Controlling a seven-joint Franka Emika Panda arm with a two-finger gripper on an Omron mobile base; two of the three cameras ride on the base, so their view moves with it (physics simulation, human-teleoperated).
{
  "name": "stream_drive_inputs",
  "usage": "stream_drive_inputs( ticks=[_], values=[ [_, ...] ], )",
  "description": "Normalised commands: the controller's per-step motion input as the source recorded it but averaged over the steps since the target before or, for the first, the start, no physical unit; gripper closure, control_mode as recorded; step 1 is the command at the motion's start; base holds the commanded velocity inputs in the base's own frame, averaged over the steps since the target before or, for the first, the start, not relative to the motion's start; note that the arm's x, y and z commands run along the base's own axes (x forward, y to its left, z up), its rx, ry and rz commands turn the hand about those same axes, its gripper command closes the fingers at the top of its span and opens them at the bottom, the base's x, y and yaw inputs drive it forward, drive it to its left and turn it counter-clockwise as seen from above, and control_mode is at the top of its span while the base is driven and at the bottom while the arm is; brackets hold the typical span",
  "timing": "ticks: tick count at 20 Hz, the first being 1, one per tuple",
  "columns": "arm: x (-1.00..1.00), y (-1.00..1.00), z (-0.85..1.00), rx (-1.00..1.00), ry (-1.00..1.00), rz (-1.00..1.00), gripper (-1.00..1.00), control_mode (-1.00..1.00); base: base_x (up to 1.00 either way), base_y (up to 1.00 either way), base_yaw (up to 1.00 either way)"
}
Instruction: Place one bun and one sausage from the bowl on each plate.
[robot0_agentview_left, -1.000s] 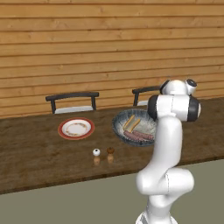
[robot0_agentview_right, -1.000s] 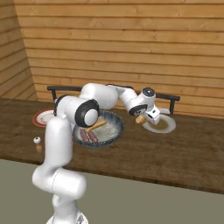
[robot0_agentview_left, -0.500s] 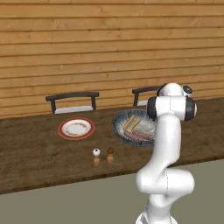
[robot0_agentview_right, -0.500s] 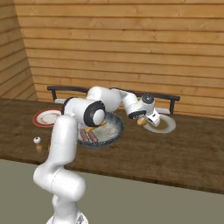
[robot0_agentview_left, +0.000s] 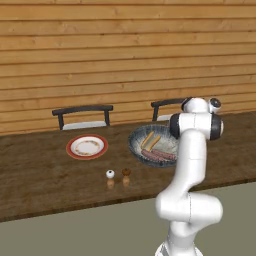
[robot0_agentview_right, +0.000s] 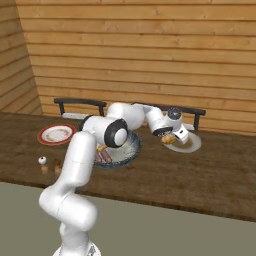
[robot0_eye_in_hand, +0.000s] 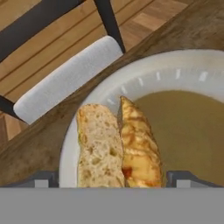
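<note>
My gripper (robot0_agentview_right: 173, 136) hovers low over the pale grey-white plate (robot0_agentview_right: 193, 145), right of the bowl (robot0_agentview_right: 134, 148). In the hand view, a bun (robot0_eye_in_hand: 116, 148) with a pale cut face and golden crust lies on that plate (robot0_eye_in_hand: 100, 96). My gripper (robot0_eye_in_hand: 113, 179) is open, with a dark fingertip on either side of the bun and a little clear of it. The deep blue-grey bowl (robot0_agentview_left: 136, 143) holds a bun and sausages (robot0_agentview_left: 158, 155). The red-rimmed plate (robot0_agentview_left: 87, 146) lies to its left with nothing on it.
Two small shakers (robot0_agentview_left: 118, 173) stand on the dark wooden table (robot0_agentview_left: 45, 180) in front of the red-rimmed plate. Two dark chairs (robot0_agentview_left: 82, 117) stand behind the table against the wood-plank wall. A chair's grey seat (robot0_eye_in_hand: 65, 81) lies just beyond the pale plate.
The gripper has moved slightly right and down over the pale plate. Its jaws have spread wider, and the bun now rests on the plate.
</note>
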Motion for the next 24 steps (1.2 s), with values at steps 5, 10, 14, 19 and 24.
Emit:
stream_drive_inputs(
  ticks=[5, 10, 14, 19, 24],
  values=[
    [-0.71, -0.02, 0.38, 0.02, -0.04, 0.00, -1.00, -1.00, 0.00, 0.00, 0.00],
    [-1.00, 0.48, 0.52, 0.01, -0.03, 0.00, -1.00, -1.00, 0.00, 0.00, 0.00],
    [-1.00, 1.00, 0.50, -0.04, 0.00, 0.05, -1.00, -1.00, 0.00, 0.00, 0.00],
    [-0.96, 1.00, 0.71, -0.12, 0.00, 0.15, -1.00, -1.00, 0.00, 0.00, 0.00],
    [-0.87, 1.00, 0.76, -0.16, 0.01, 0.22, -1.00, -1.00, 0.00, 0.00, 0.00]
  ],
)
